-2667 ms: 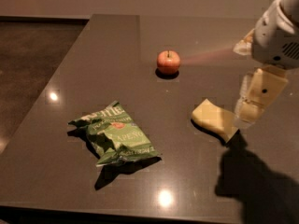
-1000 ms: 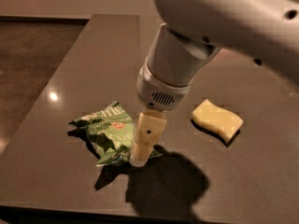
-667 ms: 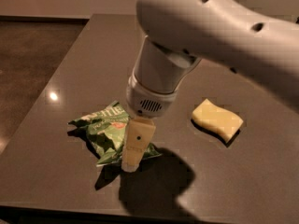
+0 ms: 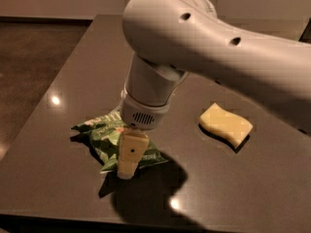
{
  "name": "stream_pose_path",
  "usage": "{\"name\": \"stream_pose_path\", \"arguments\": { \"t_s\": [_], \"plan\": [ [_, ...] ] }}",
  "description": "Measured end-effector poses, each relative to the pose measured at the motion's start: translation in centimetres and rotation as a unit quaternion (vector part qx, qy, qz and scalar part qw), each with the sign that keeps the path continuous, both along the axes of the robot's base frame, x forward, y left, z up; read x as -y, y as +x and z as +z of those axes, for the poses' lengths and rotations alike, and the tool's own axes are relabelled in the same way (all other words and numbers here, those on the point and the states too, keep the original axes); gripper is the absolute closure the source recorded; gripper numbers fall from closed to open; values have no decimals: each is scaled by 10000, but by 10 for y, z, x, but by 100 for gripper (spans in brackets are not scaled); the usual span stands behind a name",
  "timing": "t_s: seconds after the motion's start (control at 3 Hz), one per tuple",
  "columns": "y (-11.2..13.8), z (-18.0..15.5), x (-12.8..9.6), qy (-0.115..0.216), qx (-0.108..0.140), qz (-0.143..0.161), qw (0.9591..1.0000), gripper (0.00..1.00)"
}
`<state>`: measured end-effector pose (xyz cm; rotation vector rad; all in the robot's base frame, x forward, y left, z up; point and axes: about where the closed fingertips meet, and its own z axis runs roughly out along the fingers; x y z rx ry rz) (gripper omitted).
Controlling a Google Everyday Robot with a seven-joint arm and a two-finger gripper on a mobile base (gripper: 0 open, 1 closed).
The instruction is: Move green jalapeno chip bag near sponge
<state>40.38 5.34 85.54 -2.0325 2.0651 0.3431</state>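
Observed: the end effector [image 4: 127, 165] is lowered onto the green jalapeno chip bag [image 4: 99, 132], its tip at the bag's near edge and apparently touching the crumpled foil. Whether it is clenched on the bag or released cannot be told from this angle, as the wrist housing and the arm [image 4: 194, 38] hide the far side of the tool. The bag lies flat on the dark bench [image 4: 73, 72], directly under and behind the end effector, spreading mostly to its left in the camera view. The sponge [image 4: 226, 125] rests on the bench well apart from the end effector, off to its right in the view, with bare surface between. Assessment: the steep, top-down approach suits a thin, limp bag that offers no upright side to take hold of. The task appears to stand at the grasp stage; the bag is not yet near the sponge. Risk: glossy foil may slip or tear free if only a fold is caught.
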Motion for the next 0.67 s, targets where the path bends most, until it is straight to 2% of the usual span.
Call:
{"name": "stream_pose_path", "arguments": {
  "t_s": [0.67],
  "plan": [
    [-1,7,-1,-30,-21,101,9999,63]
  ]
}}
